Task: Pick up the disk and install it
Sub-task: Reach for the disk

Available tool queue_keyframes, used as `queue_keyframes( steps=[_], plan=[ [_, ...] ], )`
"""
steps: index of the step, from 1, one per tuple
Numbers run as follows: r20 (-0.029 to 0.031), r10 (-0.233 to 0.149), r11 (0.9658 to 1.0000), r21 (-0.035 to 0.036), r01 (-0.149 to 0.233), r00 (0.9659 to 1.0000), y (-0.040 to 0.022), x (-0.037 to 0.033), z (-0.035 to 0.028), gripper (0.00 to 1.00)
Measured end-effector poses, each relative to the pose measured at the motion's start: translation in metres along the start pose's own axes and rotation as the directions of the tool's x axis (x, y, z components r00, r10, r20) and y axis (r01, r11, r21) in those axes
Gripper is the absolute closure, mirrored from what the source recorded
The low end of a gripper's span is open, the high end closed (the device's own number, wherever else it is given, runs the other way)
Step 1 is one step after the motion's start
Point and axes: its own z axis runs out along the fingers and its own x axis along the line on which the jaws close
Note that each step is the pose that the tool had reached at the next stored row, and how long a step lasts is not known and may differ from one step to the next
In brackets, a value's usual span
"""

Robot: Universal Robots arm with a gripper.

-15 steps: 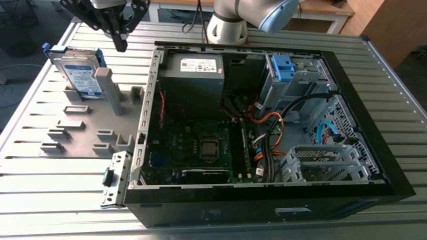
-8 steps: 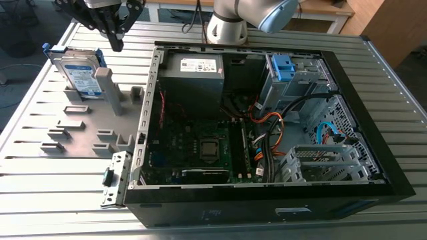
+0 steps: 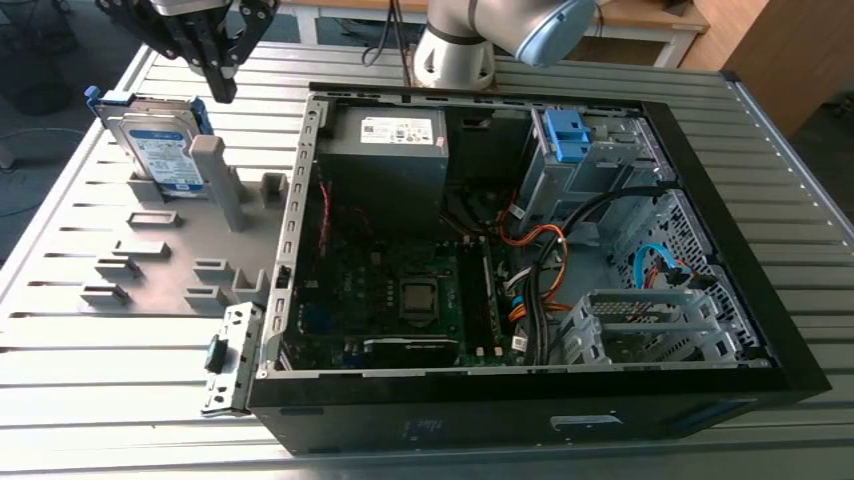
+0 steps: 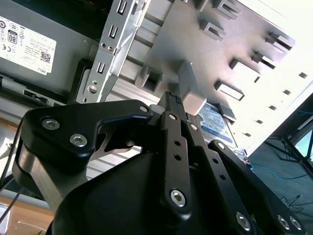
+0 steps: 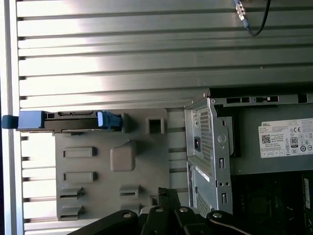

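Note:
The disk stands on edge in a slot of the grey holder plate, at the exterior view's left. It is silver with a white-and-blue label and a blue carrier. My gripper hangs just above and behind it, apart from it, fingers drawn together on nothing. In the second wrist view the fingertips meet in front of a grey post, with the disk's label beyond. In the first wrist view the disk shows edge-on, away from the gripper.
An open black computer case lies beside the plate, with a power supply, motherboard and cables inside. A silver drive cage with a blue latch sits at its far side. A tall grey post stands by the disk. The table is ribbed metal.

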Motion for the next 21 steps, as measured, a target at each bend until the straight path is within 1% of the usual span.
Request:
queue_keyframes(
  steps=[21],
  plan=[
    [-0.0001, 0.000, 1.0000, 0.0001, 0.000, 1.0000, -0.0019, 0.0259, -0.0009, 0.89]
  ],
)
